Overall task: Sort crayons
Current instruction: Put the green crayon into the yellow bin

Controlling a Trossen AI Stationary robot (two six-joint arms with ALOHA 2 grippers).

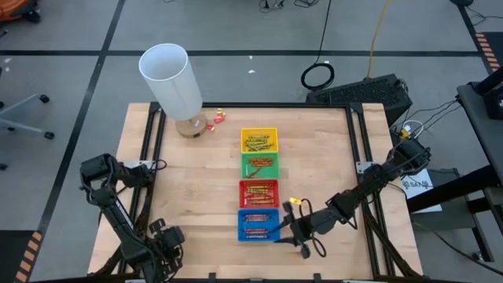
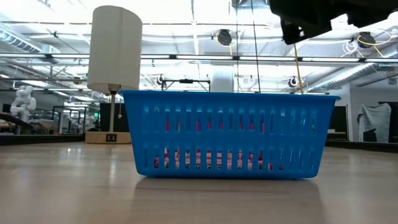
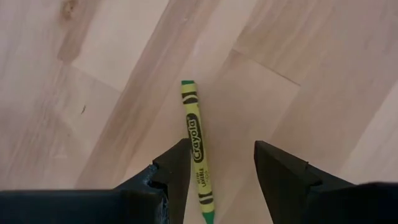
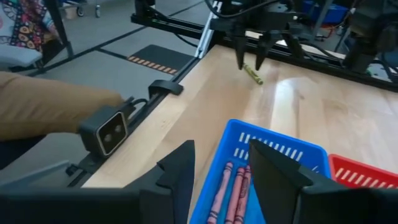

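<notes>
A yellow-green crayon (image 3: 196,146) lies flat on the wooden table near its near left corner. My left gripper (image 3: 221,158) hangs open just above it, pointing down, one finger on each side and the crayon close to one finger. The right wrist view shows that crayon (image 4: 252,74) under the same gripper. Four trays stand in a row at mid-table: yellow (image 1: 258,140), green (image 1: 259,165), red (image 1: 258,192) and blue (image 1: 256,224), each holding crayons. My right gripper (image 4: 217,171) is open over the blue tray's near right corner, above its pinkish-red crayons (image 4: 233,186), with nothing between its fingers.
A tall white cylinder (image 1: 173,79) on a wooden base stands at the far left, with small red and yellow bits (image 1: 216,118) beside it. A small camera (image 4: 106,132) sits at the table's near edge, and a person's tan trouser leg shows beyond it.
</notes>
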